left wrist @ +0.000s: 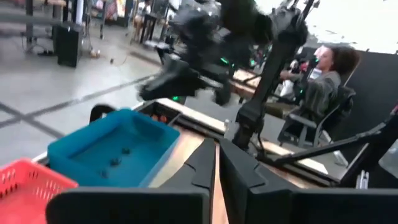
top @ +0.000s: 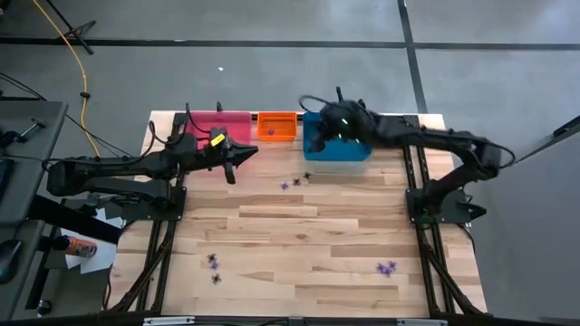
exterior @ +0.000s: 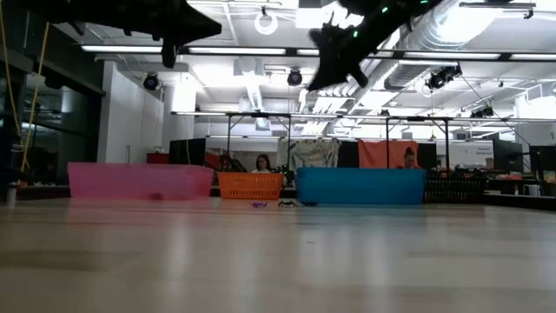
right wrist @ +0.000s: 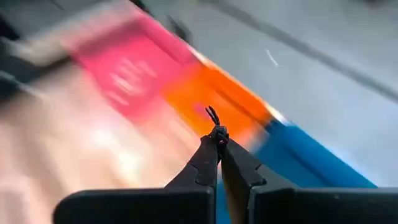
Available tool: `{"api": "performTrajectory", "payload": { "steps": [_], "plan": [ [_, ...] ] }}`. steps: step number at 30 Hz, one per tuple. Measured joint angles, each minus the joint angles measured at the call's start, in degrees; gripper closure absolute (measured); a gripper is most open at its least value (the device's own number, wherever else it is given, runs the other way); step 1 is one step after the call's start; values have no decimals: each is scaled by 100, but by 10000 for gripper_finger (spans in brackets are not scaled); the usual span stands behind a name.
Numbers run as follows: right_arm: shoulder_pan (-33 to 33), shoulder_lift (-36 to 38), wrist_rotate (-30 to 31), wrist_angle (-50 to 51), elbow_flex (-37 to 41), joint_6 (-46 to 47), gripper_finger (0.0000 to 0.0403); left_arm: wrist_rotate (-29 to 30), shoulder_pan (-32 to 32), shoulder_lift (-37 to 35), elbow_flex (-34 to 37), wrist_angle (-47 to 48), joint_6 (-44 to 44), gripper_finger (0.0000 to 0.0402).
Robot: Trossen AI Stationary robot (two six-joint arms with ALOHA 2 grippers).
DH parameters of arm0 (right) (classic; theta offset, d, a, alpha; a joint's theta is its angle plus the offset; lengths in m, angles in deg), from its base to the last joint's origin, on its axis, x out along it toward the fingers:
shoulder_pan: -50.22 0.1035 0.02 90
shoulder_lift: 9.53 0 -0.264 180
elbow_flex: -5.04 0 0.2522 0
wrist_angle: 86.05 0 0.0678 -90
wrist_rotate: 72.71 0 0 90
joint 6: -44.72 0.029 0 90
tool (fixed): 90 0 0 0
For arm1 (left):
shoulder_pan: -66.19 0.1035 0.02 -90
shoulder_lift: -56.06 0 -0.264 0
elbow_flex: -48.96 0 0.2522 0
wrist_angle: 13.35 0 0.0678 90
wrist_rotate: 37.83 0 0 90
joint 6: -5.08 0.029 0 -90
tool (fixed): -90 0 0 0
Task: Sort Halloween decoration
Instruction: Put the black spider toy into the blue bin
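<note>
your left gripper [top: 237, 161] hangs above the table just in front of the pink bin [top: 217, 125], its fingers pressed together with nothing showing between them in its own wrist view. next along the back edge sit the orange bin [top: 277, 126] and then the blue bin [top: 337, 150]; two small dark trinkets [left wrist: 118, 157] already lie on the blue bin's floor.

in the middle, a purple trinket [top: 285, 185] and two black ones [top: 305, 177] rest on the wood just in front of the blue bin. nearer you, two more black pieces [top: 214, 268] lie toward the left front and a purple cluster [top: 388, 268] toward the right front, well apart from each other.

your right gripper [top: 319, 142] is raised over the blue bin's left end, by the orange bin, jaws clamped on a tiny black trinket [right wrist: 213, 118] whose thin prongs stick out past the fingertips.

these pieces look featherweight and probably thin plastic, so they should skid or flip if nudged sideways. come straight down and pinch across the body rather than the spindly legs, which may bend or slip free. release low over the bin, since something this light could bounce out.
</note>
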Motion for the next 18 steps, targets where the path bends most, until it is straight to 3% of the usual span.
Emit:
{"api": "performTrajectory", "payload": {
  "steps": [4, 8, 18],
  "plan": [
    [-646, -922, -3, 1892, -963, 266, 403, 0, 0, 46, 2, 302, -199, 400],
    [-1196, -1758, -234, 2961, -1387, 610, 403, 0, -13, 103, 2, 363, -339, 399],
    [-2090, -2748, -513, 2802, -1392, 1580, 403, 20, -13, 114, 2, 382, -126, 401]
  ]
}}
